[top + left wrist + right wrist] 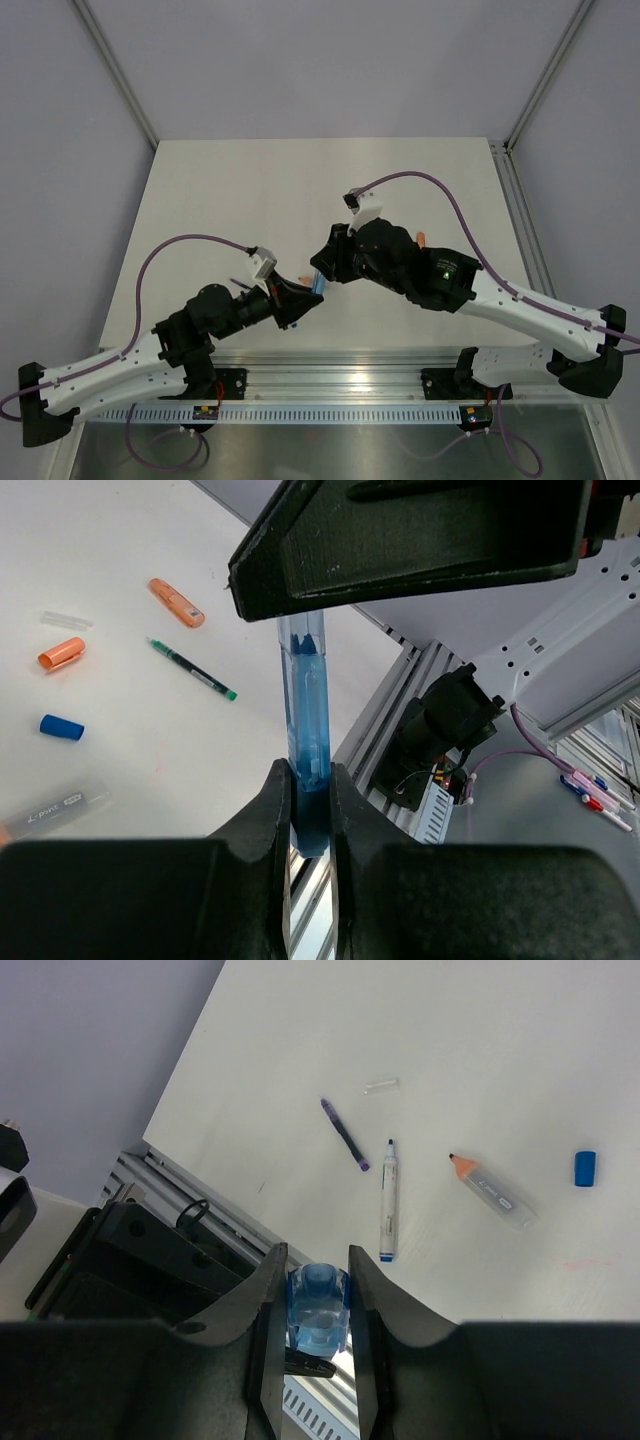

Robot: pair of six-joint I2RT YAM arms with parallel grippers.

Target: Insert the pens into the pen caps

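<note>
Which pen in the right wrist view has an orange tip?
The clear-barrelled pen, nearest the blue cap; the white pen beside it has a blue end, and the thin pen is purple.

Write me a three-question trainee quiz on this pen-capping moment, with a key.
1. True or false: the left hand and the right hand both grip one blue pen, held between them.
2. In the right wrist view, which lies nearest the clear cap? A) purple pen B) blue cap C) orange-tipped pen
3. Fill in: in the left wrist view, the thin dark pen on the table has a ____ tip.
Key: 1 true; 2 A; 3 green.
</note>
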